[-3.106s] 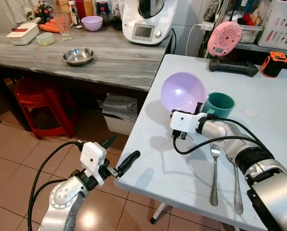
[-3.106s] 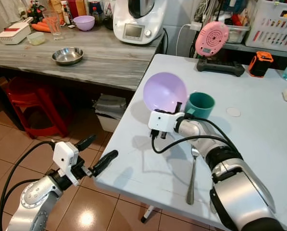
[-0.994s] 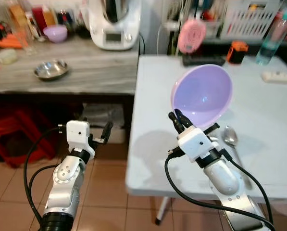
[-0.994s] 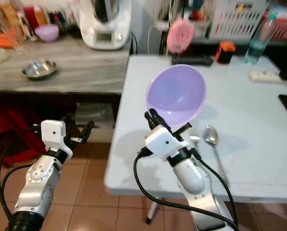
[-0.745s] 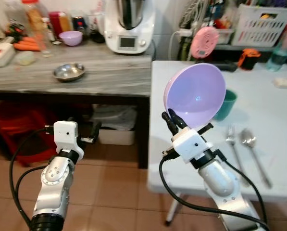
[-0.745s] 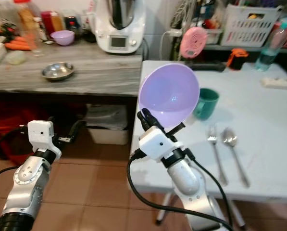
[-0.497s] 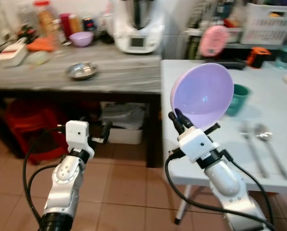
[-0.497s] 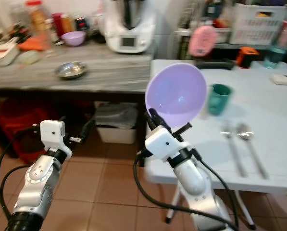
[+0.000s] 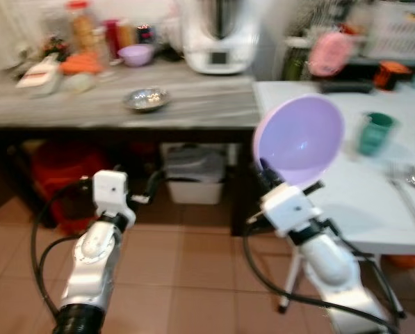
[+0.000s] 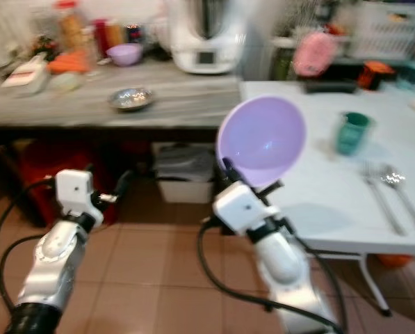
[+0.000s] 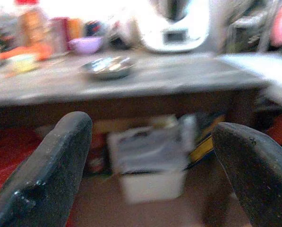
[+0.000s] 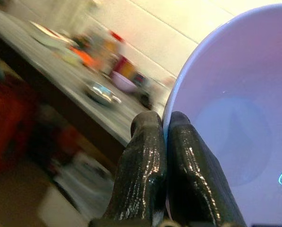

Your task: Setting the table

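Observation:
A large purple bowl [image 9: 299,142] stands tilted on its edge in the air, in front of the left edge of the white table [image 9: 346,202]. My right gripper [image 9: 266,170] is shut on its lower rim; in the right wrist view the two fingers [image 12: 148,165] pinch the bowl's rim [image 12: 235,109]. On the table stand a green cup [image 9: 374,132] and, further right, a fork and spoon [image 9: 407,186]. My left gripper [image 11: 150,165] is open and holds nothing, high over the tiled floor before the wooden counter [image 9: 89,111].
The counter holds a steel bowl [image 9: 146,99], a small purple bowl [image 9: 134,54], a white kitchen machine [image 9: 217,35], bottles and carrots. Under it are a red stool [image 9: 54,167] and a white box [image 9: 193,174]. A pink fan [image 9: 331,54] stands at the table's back.
The view has swung left and drawn back, so the table and cup sit further right and more floor shows. The bowl stays pinched in my right gripper.

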You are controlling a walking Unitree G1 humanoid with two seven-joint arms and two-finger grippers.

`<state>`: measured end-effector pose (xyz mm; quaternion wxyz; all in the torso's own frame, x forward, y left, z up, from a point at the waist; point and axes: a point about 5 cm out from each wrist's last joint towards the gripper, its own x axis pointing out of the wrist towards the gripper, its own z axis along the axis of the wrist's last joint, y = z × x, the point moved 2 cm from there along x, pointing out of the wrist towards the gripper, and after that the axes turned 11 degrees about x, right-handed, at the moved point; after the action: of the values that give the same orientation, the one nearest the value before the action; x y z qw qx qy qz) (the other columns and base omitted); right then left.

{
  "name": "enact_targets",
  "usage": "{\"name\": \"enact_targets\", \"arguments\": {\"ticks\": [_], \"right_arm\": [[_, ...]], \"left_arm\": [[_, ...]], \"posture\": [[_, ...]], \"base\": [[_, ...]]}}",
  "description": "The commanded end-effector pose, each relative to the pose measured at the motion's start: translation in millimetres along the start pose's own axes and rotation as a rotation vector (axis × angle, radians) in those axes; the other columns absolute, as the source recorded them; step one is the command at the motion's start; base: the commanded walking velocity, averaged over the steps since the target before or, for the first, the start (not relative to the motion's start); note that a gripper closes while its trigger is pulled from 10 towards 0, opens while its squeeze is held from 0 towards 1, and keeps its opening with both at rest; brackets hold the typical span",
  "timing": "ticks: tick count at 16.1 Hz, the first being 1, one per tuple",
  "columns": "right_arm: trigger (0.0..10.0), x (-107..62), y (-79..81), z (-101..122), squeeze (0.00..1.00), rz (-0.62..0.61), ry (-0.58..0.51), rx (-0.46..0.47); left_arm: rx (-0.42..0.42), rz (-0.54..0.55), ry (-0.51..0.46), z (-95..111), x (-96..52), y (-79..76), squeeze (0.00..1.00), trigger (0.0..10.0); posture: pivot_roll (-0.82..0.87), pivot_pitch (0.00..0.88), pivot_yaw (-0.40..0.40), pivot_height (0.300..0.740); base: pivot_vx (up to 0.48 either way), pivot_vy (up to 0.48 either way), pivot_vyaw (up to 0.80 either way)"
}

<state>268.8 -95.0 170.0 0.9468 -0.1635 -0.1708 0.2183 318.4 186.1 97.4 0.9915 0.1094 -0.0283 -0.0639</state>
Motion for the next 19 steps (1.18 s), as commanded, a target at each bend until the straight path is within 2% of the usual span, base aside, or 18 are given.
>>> {"name": "enact_targets", "arguments": {"ticks": [1, 19], "right_arm": [[10.0, 0.2, -6.9, 3.0, 0.0, -0.015, -0.01, -0.023], [10.0, -1.1, -6.0, 1.6, 0.0, -0.006, -0.01, -0.023]], "left_arm": [[0.004, -0.004, -0.014, 4.3, 3.4, -1.3, 0.0, 10.0], [0.001, -0.009, -0.019, 3.2, 4.9, -8.1, 0.0, 10.0]], "posture": [[-0.03, 0.0, 0.043, 0.74], [-0.03, 0.0, 0.041, 0.74]], "base": [[0.0, 0.465, 0.0], [0.0, 0.467, 0.0]]}}
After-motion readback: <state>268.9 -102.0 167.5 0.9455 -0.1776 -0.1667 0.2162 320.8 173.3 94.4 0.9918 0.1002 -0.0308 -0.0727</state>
